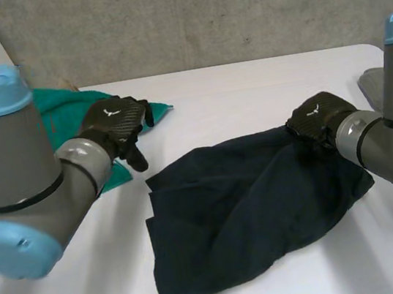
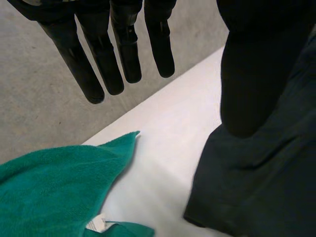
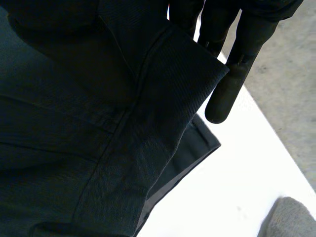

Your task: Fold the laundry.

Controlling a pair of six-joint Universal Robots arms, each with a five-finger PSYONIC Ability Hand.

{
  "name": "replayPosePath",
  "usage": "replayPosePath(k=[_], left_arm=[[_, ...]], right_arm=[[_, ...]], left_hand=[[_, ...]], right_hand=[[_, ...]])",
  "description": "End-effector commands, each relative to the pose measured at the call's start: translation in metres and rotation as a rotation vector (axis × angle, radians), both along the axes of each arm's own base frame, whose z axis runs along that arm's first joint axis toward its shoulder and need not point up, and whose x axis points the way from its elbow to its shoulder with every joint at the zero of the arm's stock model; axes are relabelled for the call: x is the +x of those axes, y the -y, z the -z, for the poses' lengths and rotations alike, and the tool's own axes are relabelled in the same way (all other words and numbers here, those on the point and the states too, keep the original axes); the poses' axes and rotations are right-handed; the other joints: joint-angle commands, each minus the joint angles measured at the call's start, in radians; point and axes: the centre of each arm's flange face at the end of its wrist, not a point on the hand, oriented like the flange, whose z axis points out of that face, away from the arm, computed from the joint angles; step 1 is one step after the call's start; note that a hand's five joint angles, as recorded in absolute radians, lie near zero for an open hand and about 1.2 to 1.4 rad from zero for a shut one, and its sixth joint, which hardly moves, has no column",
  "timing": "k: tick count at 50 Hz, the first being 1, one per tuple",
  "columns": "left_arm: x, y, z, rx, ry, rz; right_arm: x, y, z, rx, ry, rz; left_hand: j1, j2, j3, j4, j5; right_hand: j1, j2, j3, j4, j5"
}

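Your left hand point(image 1: 113, 122) sits over the near edge of a green towel point(image 1: 58, 112) at the far left of the white table point(image 1: 246, 84). The dark garment point(image 1: 250, 205) lies just beside that hand, toward the middle of the table, and the hand does not touch it. From that arm's wrist camera you see the fingers point(image 2: 101, 64) straight and spread, with the thumb well apart from them and nothing between, so this hand is open and empty. The towel's pointed corner lies below the fingertips and the garment's edge lies under the thumb. In the head view much of the towel is hidden behind the left arm. The garment is crumpled across the middle of the table and reaches right to your right hand point(image 1: 319, 117), which is on its far right corner. In the right wrist view a hemmed edge of the cloth runs in front of the fingers point(image 3: 232, 84) and is pinched there, so this hand grips the garment. Its thumb merges with the dark cloth and is hard to make out. Farther right, a grey cloth point(image 1: 370, 84) lies near the table's edge, partly cut off by the right arm.
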Motion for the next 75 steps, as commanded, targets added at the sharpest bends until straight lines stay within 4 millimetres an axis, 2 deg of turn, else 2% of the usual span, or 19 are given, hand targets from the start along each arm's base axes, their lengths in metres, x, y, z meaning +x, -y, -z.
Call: replayPosePath(k=[1, 2, 5, 10, 13, 16, 23, 25, 30, 35, 39, 42, 47, 57, 61, 65, 67, 71, 75], left_arm=[[0.023, -0.058, -0.019, 0.050, -0.098, 0.003], [0.026, -0.075, -0.022, 0.046, -0.103, 0.028], [0.030, -0.098, -0.022, 0.047, -0.103, 0.062], [0.030, -0.137, -0.005, 0.101, -0.069, 0.147], [0.027, -0.148, 0.006, 0.138, -0.043, 0.181], [0.022, -0.154, 0.030, 0.208, 0.019, 0.198], [0.014, -0.147, 0.079, 0.332, 0.124, 0.164], [0.012, -0.143, 0.087, 0.341, 0.127, 0.145], [0.001, -0.123, 0.108, 0.296, 0.122, 0.082], [-0.004, -0.108, 0.105, 0.222, 0.096, 0.028], [-0.009, -0.102, 0.102, 0.196, 0.075, 0.029], [-0.011, -0.100, 0.105, 0.200, 0.080, 0.028], [-0.014, -0.096, 0.111, 0.201, 0.098, 0.029], [-0.020, -0.085, 0.123, 0.175, 0.122, 0.031], [-0.021, -0.081, 0.121, 0.149, 0.111, 0.026], [-0.022, -0.079, 0.119, 0.126, 0.109, 0.031], [-0.022, -0.078, 0.117, 0.113, 0.110, 0.033], [-0.022, -0.075, 0.114, 0.095, 0.118, 0.033], [-0.019, -0.068, 0.110, 0.080, 0.124, 0.018]], right_arm=[[0.000, 0.013, 0.012, -0.029, 0.056, 0.068], [0.000, 0.017, 0.015, -0.036, 0.060, 0.086], [0.001, 0.022, 0.022, -0.050, 0.066, 0.104], [0.003, 0.029, 0.037, -0.044, 0.062, 0.114], [0.003, 0.031, 0.040, -0.047, 0.075, 0.122], [0.004, 0.035, 0.039, -0.058, 0.105, 0.138], [0.005, 0.038, 0.044, -0.057, 0.137, 0.156], [0.005, 0.037, 0.044, -0.050, 0.147, 0.164], [0.004, 0.035, 0.039, -0.036, 0.189, 0.178], [-0.003, 0.025, 0.019, -0.036, 0.193, 0.177], [-0.010, 0.000, -0.021, -0.053, 0.184, 0.126], [-0.015, -0.012, -0.036, -0.049, 0.152, 0.059], [-0.037, -0.019, -0.048, -0.005, 0.094, 0.017], [-0.045, -0.034, -0.027, 0.078, 0.031, -0.083], [-0.043, -0.025, -0.012, 0.036, 0.040, -0.090], [-0.037, -0.007, 0.024, 0.041, 0.035, -0.091], [-0.036, -0.002, 0.034, 0.050, 0.031, -0.087], [-0.034, 0.004, 0.049, 0.082, 0.031, -0.090], [-0.032, 0.010, 0.048, 0.062, 0.036, -0.090]], left_hand=[[0.084, 0.079, 0.075, 0.083, 0.087], [0.107, 0.103, 0.098, 0.107, 0.111], [0.143, 0.138, 0.133, 0.142, 0.146], [0.216, 0.211, 0.207, 0.216, 0.220], [0.213, 0.208, 0.204, 0.213, 0.217], [0.181, 0.176, 0.172, 0.180, 0.184], [-0.003, -0.008, -0.013, -0.004, 0.000], [-0.065, -0.070, -0.075, -0.066, -0.062], [-0.083, -0.088, -0.092, -0.084, -0.080], [-0.095, -0.100, -0.104, -0.096, -0.092], [-0.104, -0.109, -0.113, -0.104, -0.100], [-0.101, -0.106, -0.110, -0.102, -0.098], [-0.071, -0.076, -0.081, -0.072, -0.068], [0.398, 0.393, 0.389, 0.397, 0.401], [0.645, 0.640, 0.635, 0.644, 0.648], [0.762, 0.757, 0.753, 0.761, 0.765], [0.850, 0.845, 0.841, 0.849, 0.853], [0.865, 0.860, 0.855, 0.864, 0.868], [0.865, 0.860, 0.855, 0.864, 0.868]], right_hand=[[0.283, 0.223, 0.202, 0.198, 0.216], [0.283, 0.223, 0.202, 0.198, 0.216], [0.283, 0.223, 0.202, 0.198, 0.216], [0.283, 0.223, 0.202, 0.198, 0.216], [0.283, 0.223, 0.202, 0.198, 0.216], [0.283, 0.223, 0.202, 0.198, 0.216], [0.283, 0.223, 0.202, 0.198, 0.216], [-0.092, -0.152, -0.173, -0.177, -0.159], [-0.749, -0.808, -0.829, -0.833, -0.816], [-0.761, -0.821, -0.842, -0.846, -0.828], [-0.744, -0.803, -0.824, -0.828, -0.811], [-0.726, -0.785, -0.807, -0.811, -0.793], [-0.605, -0.665, -0.686, -0.690, -0.673], [-0.591, -0.650, -0.672, -0.676, -0.658], [-0.564, -0.624, -0.645, -0.649, -0.632], [-0.561, -0.621, -0.642, -0.646, -0.629], [-0.558, -0.618, -0.639, -0.643, -0.626], [-0.365, -0.425, -0.446, -0.450, -0.432], [0.133, 0.073, 0.052, 0.048, 0.066]])
